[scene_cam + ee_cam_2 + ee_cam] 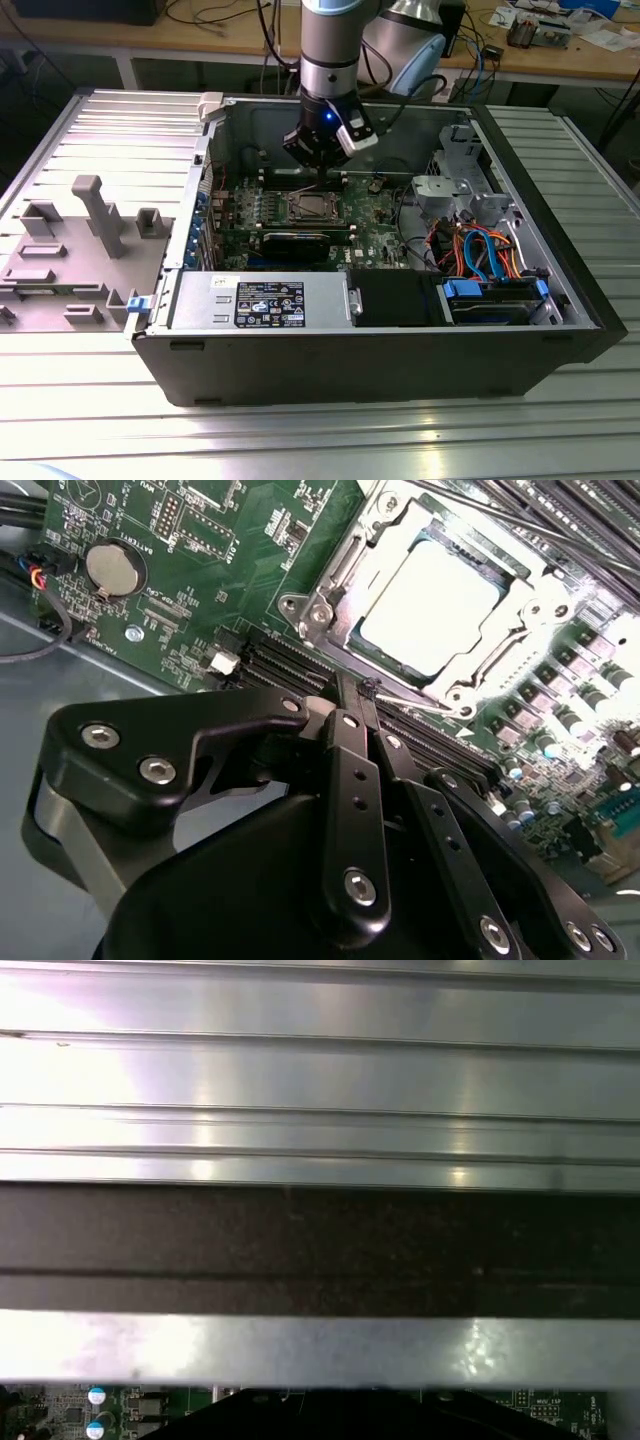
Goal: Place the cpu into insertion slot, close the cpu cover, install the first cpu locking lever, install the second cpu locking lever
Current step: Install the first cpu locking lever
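Observation:
The cpu (430, 605) lies flat in the insertion slot (320, 610), its silver top showing through the cut-out of the cpu cover (385, 550), which is down over it. In the exterior view the slot (309, 207) sits mid-board inside the open computer case. My gripper (367, 692) is shut, and its fingertips touch the end of a thin wire locking lever (425, 704) running along the slot's near edge. A second lever (540, 530) lies along the far edge. In the exterior view the gripper (320, 168) hangs just behind the slot.
A coin battery (113, 567) and black memory slots (285, 665) lie beside the slot. The case holds a power supply (260, 300) in front and a drive cage with coloured cables (480, 255) at the exterior view's right. A grey fixture (70, 250) stands outside the case.

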`<state>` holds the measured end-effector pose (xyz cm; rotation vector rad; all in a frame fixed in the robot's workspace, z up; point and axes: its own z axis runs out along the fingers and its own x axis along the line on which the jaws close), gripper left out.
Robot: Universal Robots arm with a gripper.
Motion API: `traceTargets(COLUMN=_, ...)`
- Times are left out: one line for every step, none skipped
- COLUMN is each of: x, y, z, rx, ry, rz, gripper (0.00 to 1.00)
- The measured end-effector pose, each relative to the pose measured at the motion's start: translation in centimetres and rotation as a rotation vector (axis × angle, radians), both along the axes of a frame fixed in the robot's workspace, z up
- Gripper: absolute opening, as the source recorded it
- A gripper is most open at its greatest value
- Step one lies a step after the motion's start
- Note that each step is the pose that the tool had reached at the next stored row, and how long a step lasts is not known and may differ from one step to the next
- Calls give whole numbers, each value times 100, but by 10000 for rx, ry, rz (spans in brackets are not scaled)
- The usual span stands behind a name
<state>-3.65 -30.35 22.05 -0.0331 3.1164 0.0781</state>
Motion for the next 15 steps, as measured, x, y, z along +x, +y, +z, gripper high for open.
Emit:
traceTargets(x=1, y=0, z=-11, rx=-1, ry=1, rz=-7, gripper=11)
traceTargets(x=2, y=0, z=-22, rx=-1, ry=1, rz=-13, gripper=11)
traceTargets(x=4, y=0, z=-34, rx=-1, ry=1, rz=-18, gripper=11)
traceTargets(x=7, y=0, z=-51, rx=-1, ry=1, rz=-25, gripper=11)
traceTargets(x=10, y=0, z=-61, rx=-1, ry=1, rz=-29, gripper=11)
traceTargets(x=16, y=0, z=-81, rx=-1, ry=1, rz=-34, gripper=11)
traceTargets(x=21, y=0, z=-98, rx=-1, ry=1, rz=-37, gripper=11)
traceTargets(x=24, y=0, z=-110, rx=-1, ry=1, rz=-40, gripper=11)
traceTargets(x=26, y=0, z=-118, rx=0, ry=1, rz=-41, gripper=11)
traceTargets(x=29, y=0, z=-131, rx=-1, ry=1, rz=-41, gripper=11)
traceTargets(x=29, y=0, z=-137, rx=-1, ry=1, rz=-42, gripper=11)
traceTargets(x=30, y=0, z=-142, rx=-1, ry=1, rz=-41, gripper=11)
traceTargets(x=30, y=-1, z=-144, rx=-2, ry=1, rz=-42, gripper=11)
traceTargets(x=31, y=0, z=-147, rx=-2, ry=2, rz=-41, gripper=11)
traceTargets(x=31, y=0, z=-151, rx=-1, ry=1, rz=-41, gripper=11)
